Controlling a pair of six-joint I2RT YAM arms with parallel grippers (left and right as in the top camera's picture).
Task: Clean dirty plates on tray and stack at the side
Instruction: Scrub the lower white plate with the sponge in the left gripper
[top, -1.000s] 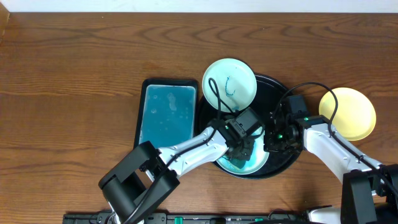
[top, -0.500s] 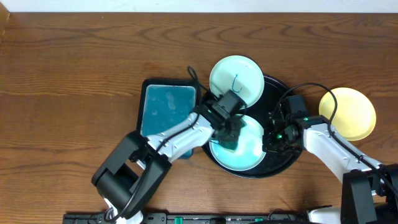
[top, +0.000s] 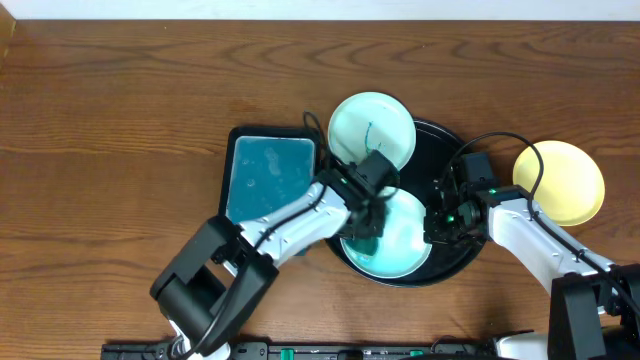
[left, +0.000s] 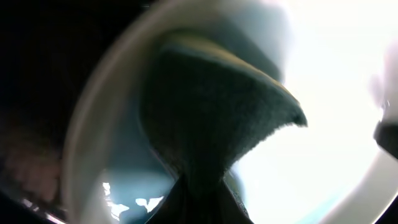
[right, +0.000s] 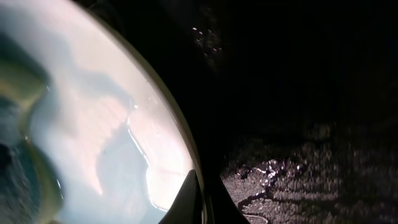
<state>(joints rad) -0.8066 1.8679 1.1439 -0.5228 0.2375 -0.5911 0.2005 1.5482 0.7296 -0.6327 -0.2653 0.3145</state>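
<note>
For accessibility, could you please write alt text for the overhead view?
The left pincer holds a sponge on a mint plate in the round black tray, the right pincer at its rim. A scribbled plate overlaps the tray's far edge.

Both arms (top: 520, 230) and plates (top: 372, 128) crowd the tray (top: 450, 140); the table (top: 110, 130) lies open leftward.

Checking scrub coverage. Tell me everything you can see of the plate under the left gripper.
The plate is small, round, pale mint-white and glossy, with a shallow raised rim. It lies flat in the near half of the black tray. The left gripper presses a dark green sponge on its left side; the right gripper sits at its right rim, grip unclear. No marks show on the bare part.
</note>
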